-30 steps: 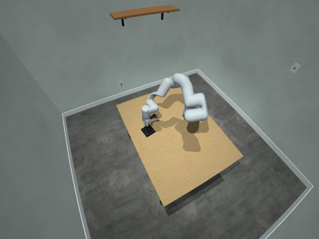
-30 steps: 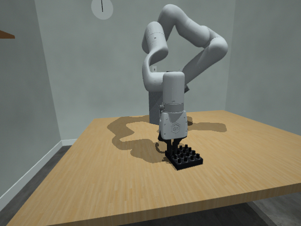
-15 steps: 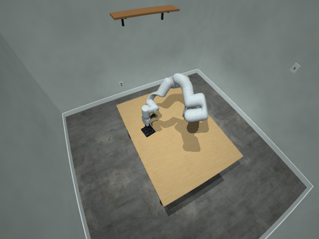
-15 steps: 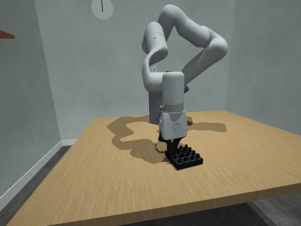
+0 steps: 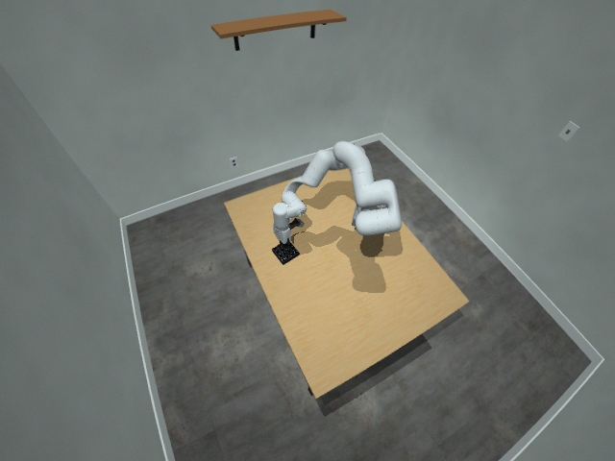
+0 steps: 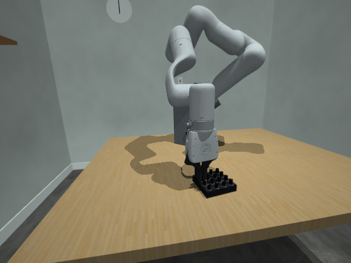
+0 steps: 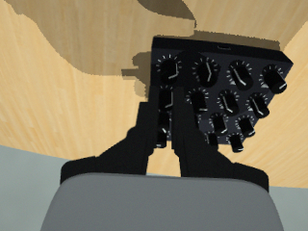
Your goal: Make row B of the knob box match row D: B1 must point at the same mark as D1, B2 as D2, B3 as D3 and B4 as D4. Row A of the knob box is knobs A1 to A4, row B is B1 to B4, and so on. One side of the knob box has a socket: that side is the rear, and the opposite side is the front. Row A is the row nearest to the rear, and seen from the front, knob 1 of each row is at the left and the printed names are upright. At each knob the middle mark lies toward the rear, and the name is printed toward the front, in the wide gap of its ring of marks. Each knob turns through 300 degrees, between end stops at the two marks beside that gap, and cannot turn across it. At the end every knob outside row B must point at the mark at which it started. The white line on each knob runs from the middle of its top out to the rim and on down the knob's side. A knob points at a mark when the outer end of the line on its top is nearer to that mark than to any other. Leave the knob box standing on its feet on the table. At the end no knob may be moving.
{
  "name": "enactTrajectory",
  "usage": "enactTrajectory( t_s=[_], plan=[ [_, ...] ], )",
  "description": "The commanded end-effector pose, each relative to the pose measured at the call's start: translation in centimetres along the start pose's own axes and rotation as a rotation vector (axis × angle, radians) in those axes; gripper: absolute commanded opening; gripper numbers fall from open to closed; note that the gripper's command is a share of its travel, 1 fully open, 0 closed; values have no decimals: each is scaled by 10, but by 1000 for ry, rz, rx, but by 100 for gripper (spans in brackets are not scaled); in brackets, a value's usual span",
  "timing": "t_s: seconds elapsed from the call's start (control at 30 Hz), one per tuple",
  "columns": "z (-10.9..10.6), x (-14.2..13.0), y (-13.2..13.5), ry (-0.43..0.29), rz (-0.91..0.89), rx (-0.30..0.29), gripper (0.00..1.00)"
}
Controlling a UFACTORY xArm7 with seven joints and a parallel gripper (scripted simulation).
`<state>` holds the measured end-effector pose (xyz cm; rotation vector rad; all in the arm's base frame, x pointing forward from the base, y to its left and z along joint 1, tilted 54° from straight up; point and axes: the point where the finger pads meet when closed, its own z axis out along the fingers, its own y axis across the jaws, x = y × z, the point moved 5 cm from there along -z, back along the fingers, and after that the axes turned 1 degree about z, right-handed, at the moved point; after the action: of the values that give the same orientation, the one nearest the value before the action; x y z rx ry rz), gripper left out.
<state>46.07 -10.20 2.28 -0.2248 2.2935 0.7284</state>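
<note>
Knob box (image 5: 285, 254) (image 6: 221, 192) (image 7: 262, 51) stands on the tabletop (image 5: 342, 317) (image 6: 170, 221) (image 7: 63, 111), its far-left knob, apparently B1 (image 7: 166, 102), gripped by the narrowly closed end effector (image 5: 283, 243) (image 6: 201, 179) (image 7: 166, 99). Off-centre twisting could slip or drag the box; wide fingers might brush neighbouring knobs, spoiling their settings.

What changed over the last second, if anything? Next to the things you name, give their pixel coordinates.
Very little: the end effector (image 5: 283, 244) (image 6: 201, 179) (image 7: 166, 99) seems to have turned slightly in place, which way I cannot tell. No grasp or release shows. The box (image 5: 285, 254) (image 6: 222, 192) (image 7: 192, 46) stayed put; its knobs are too small in the earlier views to compare.
</note>
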Motion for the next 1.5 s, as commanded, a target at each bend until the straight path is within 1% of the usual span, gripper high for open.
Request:
enactTrajectory(
  t_s=[0.0,0.1,0.13,0.9,1.13,1.2,1.47],
  plan=[
    [-1,-1,-1,-2,-1,3,8],
    [-1,-1,-1,-2,-1,3,8],
    [-1,-1,-1,-2,-1,3,19],
    [-2,-1,-1,-2,-1,3,19],
    [-16,-1,-1,-2,-1,3,19],
    [-16,-1,-1,-2,-1,3,19],
    [-35,-1,-1,-2,0,3,19]
  ],
)
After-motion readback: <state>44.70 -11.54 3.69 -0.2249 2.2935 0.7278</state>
